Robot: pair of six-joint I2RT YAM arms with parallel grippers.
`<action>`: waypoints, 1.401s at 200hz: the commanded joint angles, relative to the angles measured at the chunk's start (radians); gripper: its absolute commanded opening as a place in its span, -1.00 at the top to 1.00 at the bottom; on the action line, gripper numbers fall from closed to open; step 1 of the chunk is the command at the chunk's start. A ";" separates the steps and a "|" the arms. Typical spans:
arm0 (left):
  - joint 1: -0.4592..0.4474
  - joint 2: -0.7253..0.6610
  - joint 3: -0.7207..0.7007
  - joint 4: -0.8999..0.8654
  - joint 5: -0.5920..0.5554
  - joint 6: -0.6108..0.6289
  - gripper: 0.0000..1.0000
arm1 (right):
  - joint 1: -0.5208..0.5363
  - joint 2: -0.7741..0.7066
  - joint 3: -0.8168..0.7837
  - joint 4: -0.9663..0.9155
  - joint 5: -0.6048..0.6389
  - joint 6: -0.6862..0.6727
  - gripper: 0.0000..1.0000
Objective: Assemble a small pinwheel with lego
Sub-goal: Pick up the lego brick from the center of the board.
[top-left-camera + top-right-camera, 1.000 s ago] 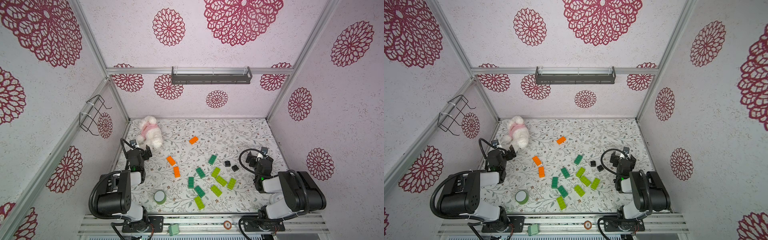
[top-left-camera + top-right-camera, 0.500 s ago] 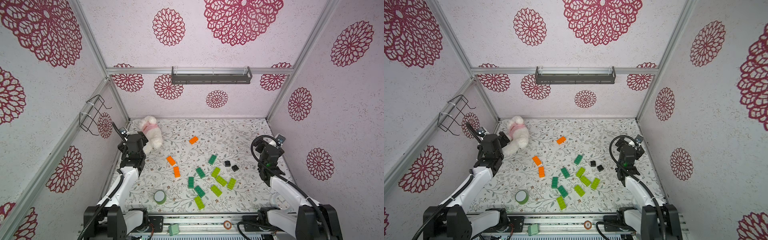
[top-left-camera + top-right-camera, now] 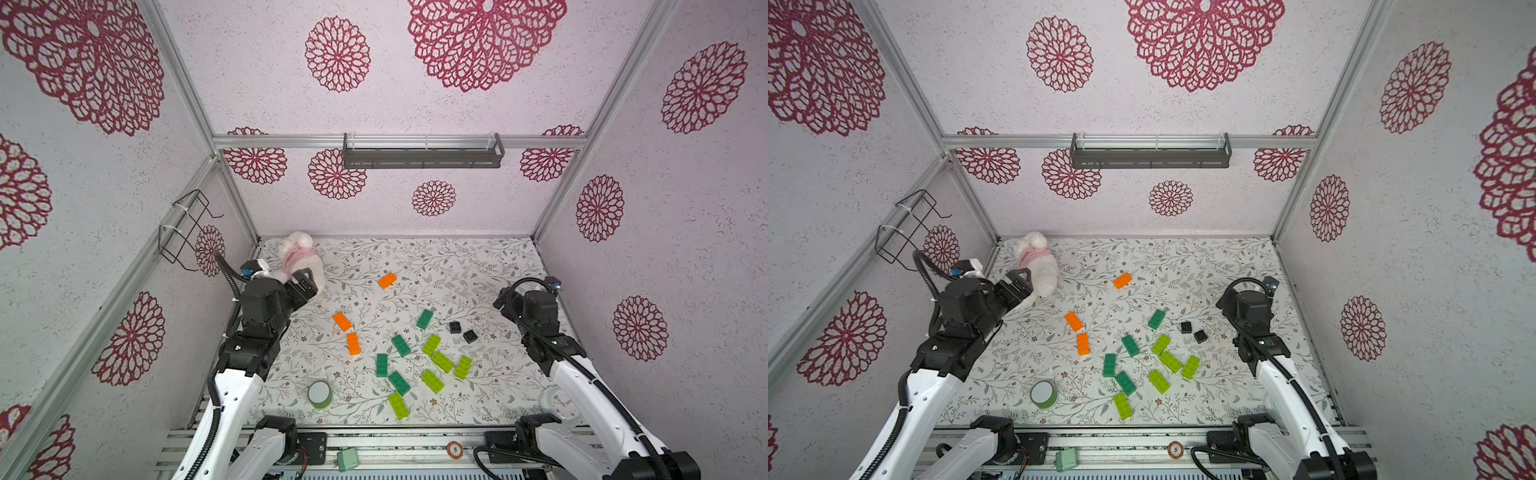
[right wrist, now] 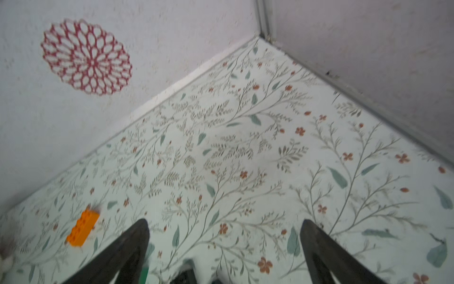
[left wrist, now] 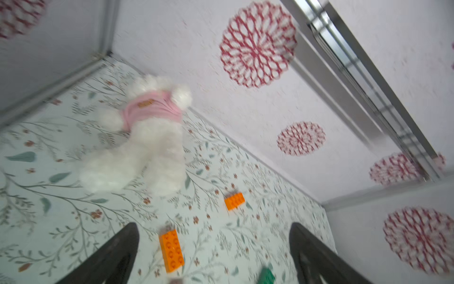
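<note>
Floral-print tabletop (image 3: 478,266); studded oblong lego bricks (image 3: 401,345); fluffy plush toy (image 3: 297,255).

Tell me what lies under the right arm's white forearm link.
A round white clock lies on the floral table there, its face partly showing. The right arm covers the rest of it; anything else beneath is hidden.
</note>
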 commanded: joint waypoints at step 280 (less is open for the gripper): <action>-0.545 0.377 0.004 0.097 -0.050 0.254 -0.94 | 0.479 0.233 -0.116 -0.277 -0.055 0.408 -0.08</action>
